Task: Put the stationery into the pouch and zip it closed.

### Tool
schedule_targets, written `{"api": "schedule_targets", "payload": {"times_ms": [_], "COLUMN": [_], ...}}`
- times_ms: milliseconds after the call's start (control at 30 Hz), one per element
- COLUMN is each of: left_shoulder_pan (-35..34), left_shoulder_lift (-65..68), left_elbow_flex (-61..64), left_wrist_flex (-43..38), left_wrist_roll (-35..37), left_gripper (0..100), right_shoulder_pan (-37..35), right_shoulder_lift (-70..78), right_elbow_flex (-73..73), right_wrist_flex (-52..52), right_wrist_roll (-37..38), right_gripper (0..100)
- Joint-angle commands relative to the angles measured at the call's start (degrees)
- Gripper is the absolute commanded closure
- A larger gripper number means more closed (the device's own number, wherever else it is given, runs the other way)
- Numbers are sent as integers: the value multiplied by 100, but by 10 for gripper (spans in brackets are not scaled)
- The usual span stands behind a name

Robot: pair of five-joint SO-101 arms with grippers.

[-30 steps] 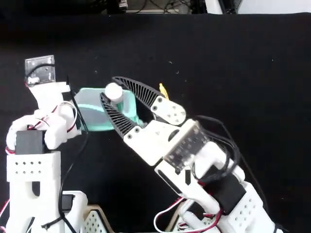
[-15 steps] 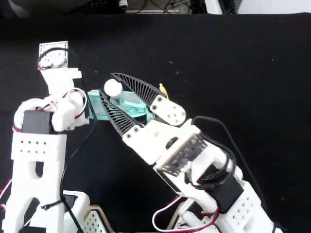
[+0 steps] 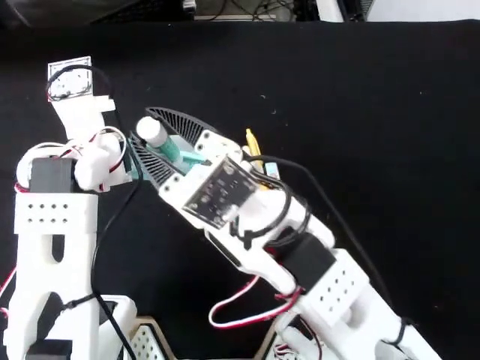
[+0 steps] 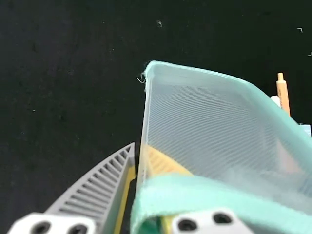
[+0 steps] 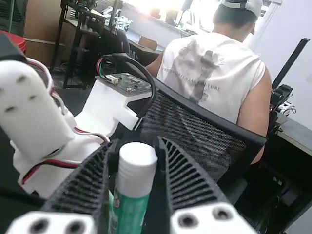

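The right end effector (image 5: 135,146) is clamped on a glue stick (image 3: 154,133), with its ribbed black fingers on either side of the green barrel just below the white cap. In the high view the stick sits above the black desk (image 3: 375,112), close beside the left arm.

The left end effector (image 4: 137,170) is closed on one edge of the mesh pouch (image 4: 209,136), pinching the mint trim so that the translucent body stands up from the desk. A yellow pen (image 3: 253,142) lies on the desk just beside the pouch.

The glue stick looks light, rigid and smooth-sided. A grip across the barrel suits it, though the round plastic could roll or slip between the fingers if the squeeze is light.

The pouch is soft and thin. It will likely sag and fold wherever it is not held, so the stitched trim near the opening is the sensible place to hold it, since the mesh itself gives little to grip. Whether the mouth is open wide enough for the stick cannot be told from these views.
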Motion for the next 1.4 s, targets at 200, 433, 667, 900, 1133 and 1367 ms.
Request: {"api": "schedule_targets", "payload": {"times_ms": [200, 433, 667, 900, 1133, 1367], "left_shoulder_pan": [-84, -66, -48, -84, -92, -75], "left_shoulder_lift": [70, 70, 26, 18, 18, 26], "left_elbow_flex": [-189, -189, -233, -198, -189, -224], "left_wrist_flex": [-44, -44, 167, 167, 185, 220], "left_wrist_roll": [44, 44, 44, 44, 44, 35], "left_gripper": [970, 970, 970, 970, 970, 968], "right_shoulder_pan": [-26, -325, -281, -281, -18, 387], "right_shoulder_lift": [251, -488, 22, 479, 576, 251], "right_elbow_flex": [-136, 31, 66, 66, 330, 1244], "right_wrist_flex": [-123, 18, -325, -677, -686, -695], "right_wrist_roll": [26, 0, 0, 0, 9, 26], "right_gripper": [986, 986, 986, 986, 986, 986]}}
